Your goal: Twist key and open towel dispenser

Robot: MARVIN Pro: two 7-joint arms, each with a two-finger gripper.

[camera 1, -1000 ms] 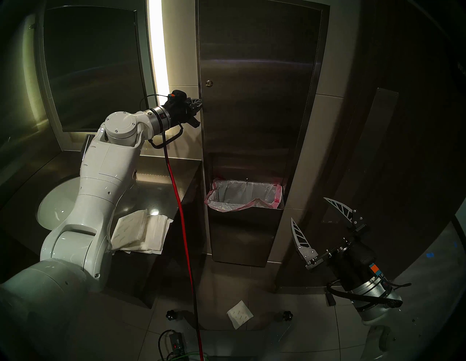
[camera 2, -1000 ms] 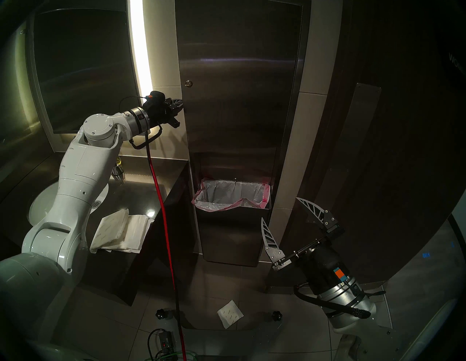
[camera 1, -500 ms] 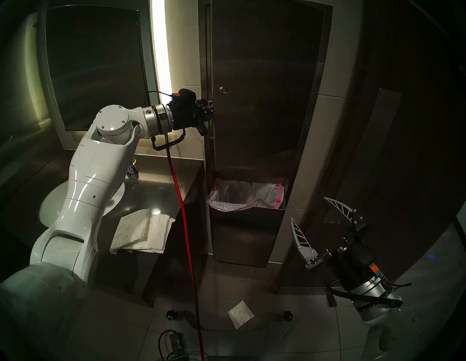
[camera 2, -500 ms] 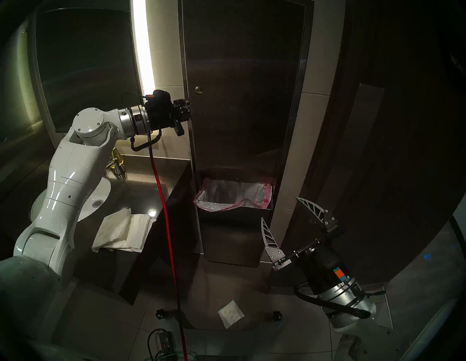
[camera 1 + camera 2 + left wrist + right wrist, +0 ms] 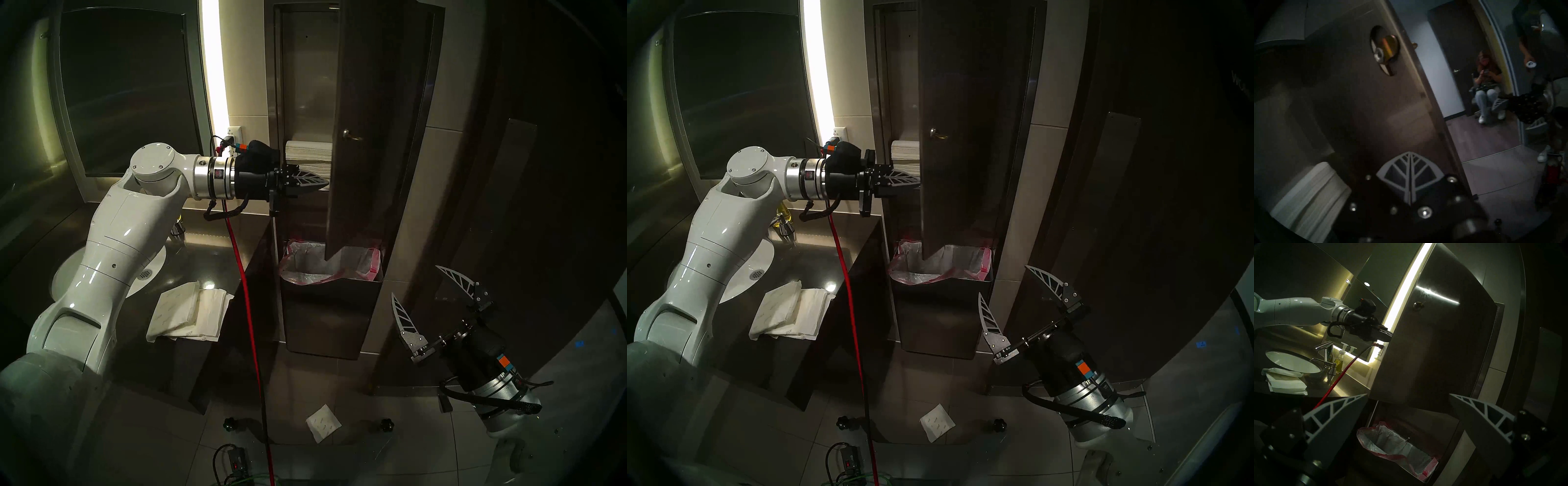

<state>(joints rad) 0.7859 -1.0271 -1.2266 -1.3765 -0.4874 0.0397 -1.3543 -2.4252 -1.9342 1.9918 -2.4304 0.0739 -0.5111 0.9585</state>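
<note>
The towel dispenser (image 5: 302,85) stands open. Its long steel door (image 5: 376,101) is swung out toward me, hinged on the right. The brass key (image 5: 353,137) sticks out of the round lock on the door's front and also shows in the head right view (image 5: 941,135) and the left wrist view. White folded towels (image 5: 307,149) are stacked inside. My left gripper (image 5: 324,185) is shut and empty, with its tips at the inner side of the door's free edge (image 5: 1409,153). My right gripper (image 5: 414,280) is open and empty, low on the right.
A steel waste bin (image 5: 339,305) with a pink-edged liner sits under the door. On the left is a counter with a sink (image 5: 64,281) and folded paper towels (image 5: 190,312). A red cable (image 5: 249,305) hangs in front. A mirror (image 5: 125,88) is at the back left. A seated person (image 5: 1486,76) is behind the robot.
The dispenser door went from closed to partly open. My left gripper moved right and lower into the opening with its fingers together. The right arm has not moved.
</note>
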